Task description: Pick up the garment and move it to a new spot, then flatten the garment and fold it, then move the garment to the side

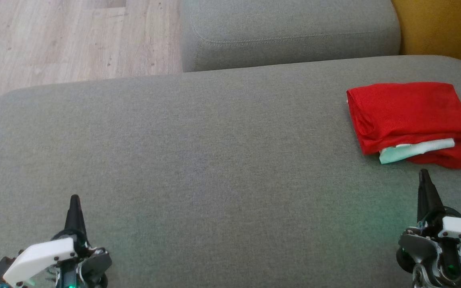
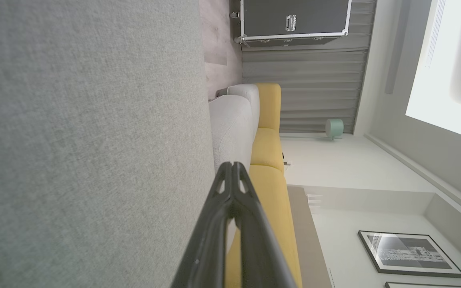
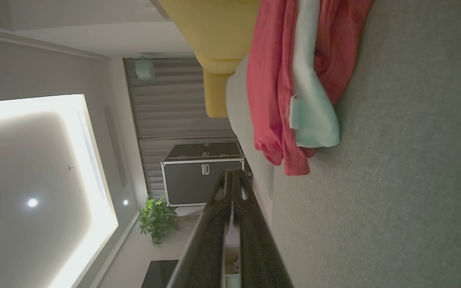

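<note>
Lying folded at the far right of the couch (image 1: 214, 160), the red garment (image 1: 410, 116) runs long from left to right, pale edge (image 1: 414, 150) facing near, while the left claw (image 1: 74, 198) and right claw (image 1: 423, 172) are pinched together, empty.

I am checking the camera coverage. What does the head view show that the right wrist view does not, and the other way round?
Of the two, the head view adds the left gripper, shut, and the top face of the folded red garment. The right wrist view adds a black flight case, a leafy plant and lit ceiling spots. Both show the garment's near edge with its pale mint layer, the grey cushion under it, and the shut right gripper short of it.
</note>
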### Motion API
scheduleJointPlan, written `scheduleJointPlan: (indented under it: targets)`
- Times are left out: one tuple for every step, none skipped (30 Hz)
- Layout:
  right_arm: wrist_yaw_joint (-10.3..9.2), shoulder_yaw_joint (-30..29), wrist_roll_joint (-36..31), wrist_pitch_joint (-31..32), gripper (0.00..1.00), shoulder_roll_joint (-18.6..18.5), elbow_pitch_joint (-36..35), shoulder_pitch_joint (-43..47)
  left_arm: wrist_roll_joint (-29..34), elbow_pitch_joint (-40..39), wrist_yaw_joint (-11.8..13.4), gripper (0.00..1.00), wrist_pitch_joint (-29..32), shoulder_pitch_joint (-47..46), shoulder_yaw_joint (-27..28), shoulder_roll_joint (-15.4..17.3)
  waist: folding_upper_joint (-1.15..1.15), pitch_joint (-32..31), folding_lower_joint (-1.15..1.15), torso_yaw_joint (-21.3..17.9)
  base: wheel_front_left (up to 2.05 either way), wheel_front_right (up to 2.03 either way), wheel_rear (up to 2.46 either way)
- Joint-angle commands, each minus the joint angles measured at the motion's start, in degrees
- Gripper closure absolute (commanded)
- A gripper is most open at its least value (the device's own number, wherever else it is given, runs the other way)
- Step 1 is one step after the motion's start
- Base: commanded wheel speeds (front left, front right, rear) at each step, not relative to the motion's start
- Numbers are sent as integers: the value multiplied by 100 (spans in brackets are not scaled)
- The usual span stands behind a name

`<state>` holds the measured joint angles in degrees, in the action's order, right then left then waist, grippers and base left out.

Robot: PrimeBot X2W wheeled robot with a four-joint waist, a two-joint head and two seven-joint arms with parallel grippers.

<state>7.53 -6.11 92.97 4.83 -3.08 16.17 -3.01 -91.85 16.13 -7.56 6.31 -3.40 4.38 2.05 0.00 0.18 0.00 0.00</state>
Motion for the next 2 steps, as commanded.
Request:
scheduleJointPlan:
  targets:
    - [-4, 98, 35, 54, 100, -81, -222, -305, -31, -207, 8, 100, 18, -279, 215, 83, 0, 0, 0, 0, 0, 0, 0]
    - [-4, 96, 33, 56, 100, -79, -222, -305, -31, -208, 8, 100, 18, -279, 215, 83, 0, 0, 0, 0, 0, 0, 0]
